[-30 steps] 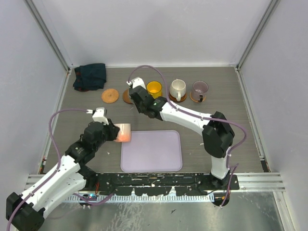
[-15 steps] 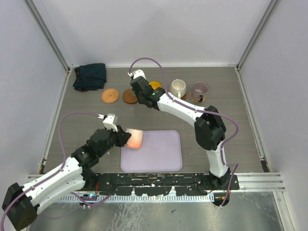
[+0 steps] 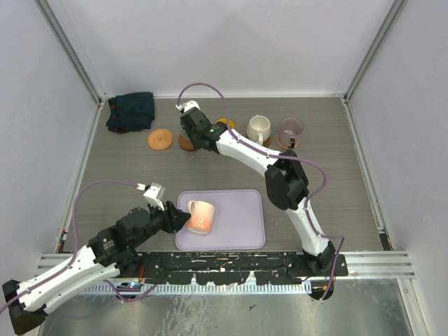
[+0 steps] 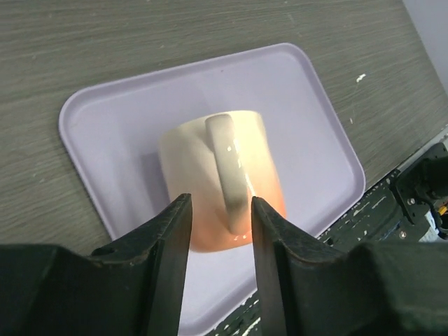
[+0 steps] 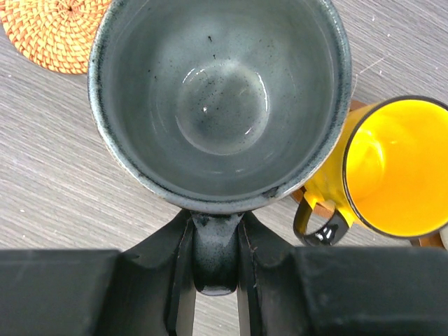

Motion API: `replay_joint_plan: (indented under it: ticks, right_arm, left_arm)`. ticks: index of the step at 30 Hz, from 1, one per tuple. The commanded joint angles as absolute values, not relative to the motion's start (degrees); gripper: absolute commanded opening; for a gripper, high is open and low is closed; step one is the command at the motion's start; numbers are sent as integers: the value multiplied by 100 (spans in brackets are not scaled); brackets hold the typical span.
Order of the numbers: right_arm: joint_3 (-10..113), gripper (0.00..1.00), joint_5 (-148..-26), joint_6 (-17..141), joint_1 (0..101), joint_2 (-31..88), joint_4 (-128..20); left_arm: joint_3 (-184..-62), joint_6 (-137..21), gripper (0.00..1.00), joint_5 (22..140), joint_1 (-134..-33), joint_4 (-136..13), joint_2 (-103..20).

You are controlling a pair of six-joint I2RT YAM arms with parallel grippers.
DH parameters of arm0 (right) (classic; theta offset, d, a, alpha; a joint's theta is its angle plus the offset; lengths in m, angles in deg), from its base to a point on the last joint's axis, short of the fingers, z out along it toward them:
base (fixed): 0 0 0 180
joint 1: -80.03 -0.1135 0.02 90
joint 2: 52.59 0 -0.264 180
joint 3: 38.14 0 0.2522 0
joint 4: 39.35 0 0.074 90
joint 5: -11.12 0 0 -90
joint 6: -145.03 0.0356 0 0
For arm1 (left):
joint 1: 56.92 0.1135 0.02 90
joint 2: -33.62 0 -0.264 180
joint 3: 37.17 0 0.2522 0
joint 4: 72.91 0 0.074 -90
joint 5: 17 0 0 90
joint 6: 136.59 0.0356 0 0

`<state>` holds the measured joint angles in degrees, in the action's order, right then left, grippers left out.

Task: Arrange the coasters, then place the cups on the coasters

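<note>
A pale pink cup lies on its side on the lilac tray, handle up. My left gripper stands open astride the handle, its fingers clear of it; from above it is at the tray's left edge. My right gripper is shut on the handle of a grey-green cup, held upright over a dark brown coaster that the cup hides in the wrist view. A tan woven coaster lies bare to the left. The yellow cup, white cup and purple cup stand on coasters.
A dark folded cloth lies in the back left corner. The tray sits near the front edge between the arm bases. White walls and metal posts bound the table on three sides.
My left arm carried the pink cup from the bare table onto the tray and opened its jaws. My right arm moved the grey-green cup left and back, over the dark coaster.
</note>
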<state>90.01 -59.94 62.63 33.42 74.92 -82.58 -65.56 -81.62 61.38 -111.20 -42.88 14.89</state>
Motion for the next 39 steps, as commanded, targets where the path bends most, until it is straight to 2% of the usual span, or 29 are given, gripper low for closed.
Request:
replay_joint_plan:
  ticks: [1, 16, 39]
  right_arm:
    - [9732, 1, -6038, 6188, 3462, 7512, -7909]
    - [10369, 1, -6512, 6327, 3599, 8347, -8062]
    - [10591, 1, -6776, 6362, 3587, 8578, -7783]
  left_arm:
    - [-6491, -8497, 42, 5895, -11133, -3436, 1906]
    - [-6984, -8375, 53, 5370, -11133, -3302, 1539]
    - [-6985, -8394, 54, 5219, -11133, -3285, 1406]
